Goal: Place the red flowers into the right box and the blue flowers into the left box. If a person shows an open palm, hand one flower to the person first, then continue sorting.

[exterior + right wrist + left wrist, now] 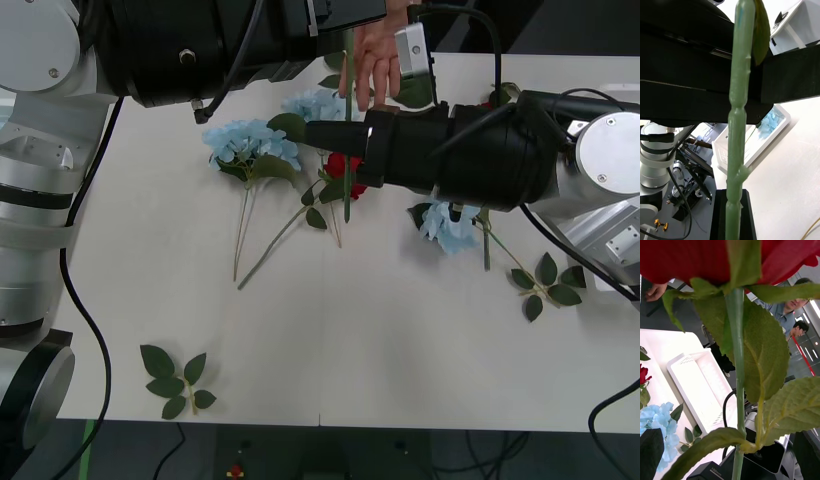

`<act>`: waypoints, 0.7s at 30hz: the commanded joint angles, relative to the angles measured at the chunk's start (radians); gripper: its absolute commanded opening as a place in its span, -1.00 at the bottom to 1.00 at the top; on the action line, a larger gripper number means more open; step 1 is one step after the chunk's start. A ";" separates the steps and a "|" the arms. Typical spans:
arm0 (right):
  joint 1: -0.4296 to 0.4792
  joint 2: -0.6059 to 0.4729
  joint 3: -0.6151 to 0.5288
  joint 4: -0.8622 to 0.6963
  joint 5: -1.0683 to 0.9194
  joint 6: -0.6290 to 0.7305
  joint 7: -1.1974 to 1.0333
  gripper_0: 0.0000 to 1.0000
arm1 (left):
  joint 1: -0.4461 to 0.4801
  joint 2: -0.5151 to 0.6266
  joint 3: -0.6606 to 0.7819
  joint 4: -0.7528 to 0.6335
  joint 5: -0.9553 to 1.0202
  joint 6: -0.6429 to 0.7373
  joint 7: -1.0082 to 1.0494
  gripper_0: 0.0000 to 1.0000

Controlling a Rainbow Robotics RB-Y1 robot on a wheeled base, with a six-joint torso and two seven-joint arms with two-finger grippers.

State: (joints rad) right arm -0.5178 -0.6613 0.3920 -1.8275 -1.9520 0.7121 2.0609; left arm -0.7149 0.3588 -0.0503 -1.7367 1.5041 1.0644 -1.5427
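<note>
A red rose (pixel 715 258) fills the left wrist camera's foreground, its head cut off by the frame edge and broad leaves spreading off the stem (pixel 738 123). The right arm reaches level across the tabletop (pixel 380 330) from the robot's right. The right gripper (pixel 330 138) has its jaws closed on the stem, which stands upright through them. A person's hand (pixel 375 62) hangs fingers-down just beside the stem's upper part; whether it touches cannot be told. The left arm crosses the far side of the tabletop and hides the rose head from the front camera. The left gripper (pixel 730 450) has its dark jaws apart at the frame corners, with the stem running between them. Blue hydrangeas (pixel 250 145) and a second red rose (pixel 345 172) lie on the tabletop, the rose partly hidden under the right arm. A white tray (pixel 752 150) holds pale blue blooms. A second white tray (pixel 696 386) sits on the tabletop near its edge.
</note>
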 commanded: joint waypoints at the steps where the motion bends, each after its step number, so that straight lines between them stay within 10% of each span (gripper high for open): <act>1: -0.048 0.006 -0.038 -0.012 -0.013 -0.008 0.001 -1.00 | 0.008 0.028 0.010 -0.012 0.013 -0.011 -0.085 1.00; 21: 0.055 -0.080 -0.389 -0.012 0.239 -0.020 0.088 -1.00 | 0.008 0.028 0.010 -0.012 0.013 -0.011 -0.085 1.00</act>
State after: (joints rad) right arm -0.4883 -0.6995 0.0670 -1.8244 -1.7768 0.7118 2.0914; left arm -0.7148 0.3592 -0.0503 -1.7366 1.5041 1.0644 -1.5427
